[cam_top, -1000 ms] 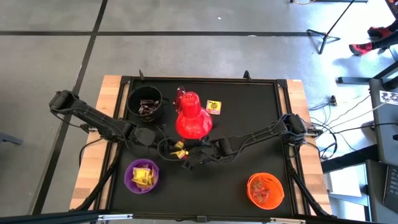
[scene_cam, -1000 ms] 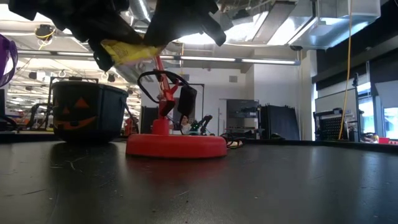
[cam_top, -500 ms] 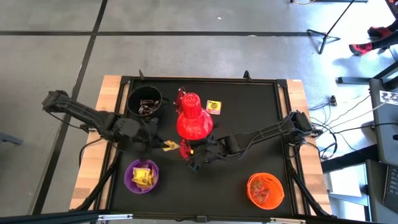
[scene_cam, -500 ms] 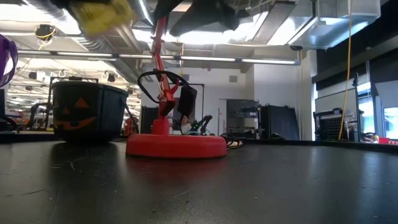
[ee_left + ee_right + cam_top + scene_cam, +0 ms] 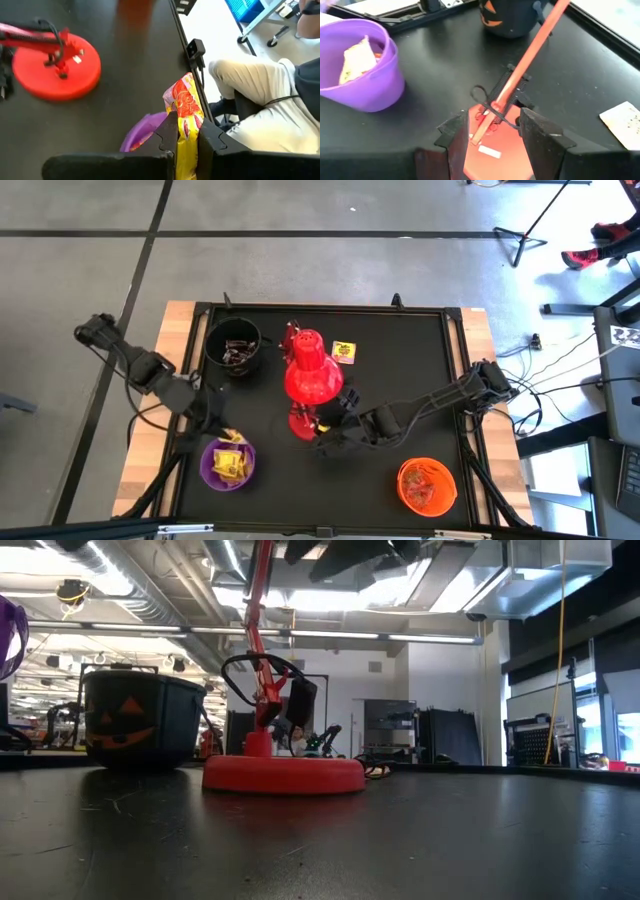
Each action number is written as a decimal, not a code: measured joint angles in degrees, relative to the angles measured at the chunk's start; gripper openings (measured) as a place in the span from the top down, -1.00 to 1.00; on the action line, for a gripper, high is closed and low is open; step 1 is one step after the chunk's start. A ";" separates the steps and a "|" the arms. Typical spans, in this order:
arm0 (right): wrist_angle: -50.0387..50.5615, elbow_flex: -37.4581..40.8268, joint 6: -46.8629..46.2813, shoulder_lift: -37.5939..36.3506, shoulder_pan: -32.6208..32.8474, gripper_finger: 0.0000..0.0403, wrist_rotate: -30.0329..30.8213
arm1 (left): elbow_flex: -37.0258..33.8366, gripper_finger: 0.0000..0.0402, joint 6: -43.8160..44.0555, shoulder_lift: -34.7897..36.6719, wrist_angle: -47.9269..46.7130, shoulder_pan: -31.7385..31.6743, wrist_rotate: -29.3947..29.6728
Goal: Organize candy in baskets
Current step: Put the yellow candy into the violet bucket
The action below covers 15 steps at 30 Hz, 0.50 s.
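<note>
My left gripper (image 5: pixel 215 425) hangs over the far rim of the purple bucket (image 5: pixel 228 463), shut on a yellow candy (image 5: pixel 230 437) with pink marks. That bucket holds more yellow candies. My right gripper (image 5: pixel 492 131) is open above the red lamp's round base (image 5: pixel 490 150), one finger on each side of the lamp's thin arm (image 5: pixel 530 55), touching nothing. The black bucket (image 5: pixel 232 347) with dark sweets stands at the far left. The orange bucket (image 5: pixel 427 485) stands at the near right. One yellow card (image 5: pixel 343 352) lies flat on the table beyond the lamp. My left gripper (image 5: pixel 186 125) pinches the yellow candy between its two fingers. The wrapper's pink-marked end (image 5: pixel 182 97) sticks out past the fingertips. The candy is lifted clear, above the purple bucket (image 5: pixel 145 135).
The red desk lamp (image 5: pixel 310 370) stands mid-table between both grippers; its base (image 5: pixel 283 773) shows in the low view beside the black bucket (image 5: pixel 135 725). A seated person's legs (image 5: pixel 250 95) are beyond the table's edge. Bare black tabletop lies between the lamp and the orange bucket.
My left gripper has carried the yellow candy away from the lamp base and my right gripper, toward the table's left and near edge, to above the purple bucket. The right gripper has drifted slightly toward the right. In the low view the candy has passed out of the picture.
</note>
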State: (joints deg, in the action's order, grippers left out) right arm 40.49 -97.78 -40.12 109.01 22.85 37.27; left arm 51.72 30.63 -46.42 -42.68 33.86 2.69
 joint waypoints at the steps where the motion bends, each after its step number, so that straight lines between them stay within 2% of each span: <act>1: 0.26 0.00 -0.06 0.00 0.00 0.14 0.35 | 0.00 0.90 1.14 -0.06 -0.36 0.75 0.33; 8: 0.58 0.00 -0.06 0.00 0.00 0.15 0.91 | 0.00 0.84 5.20 -2.93 -1.27 4.82 1.13; 15: 2.06 0.00 -0.06 0.00 0.00 0.15 0.93 | 0.00 0.57 5.87 -8.55 -1.10 8.23 -0.34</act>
State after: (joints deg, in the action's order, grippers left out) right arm 42.55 -97.78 -40.18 109.01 22.85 38.20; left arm 51.72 36.50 -54.98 -43.79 42.09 2.35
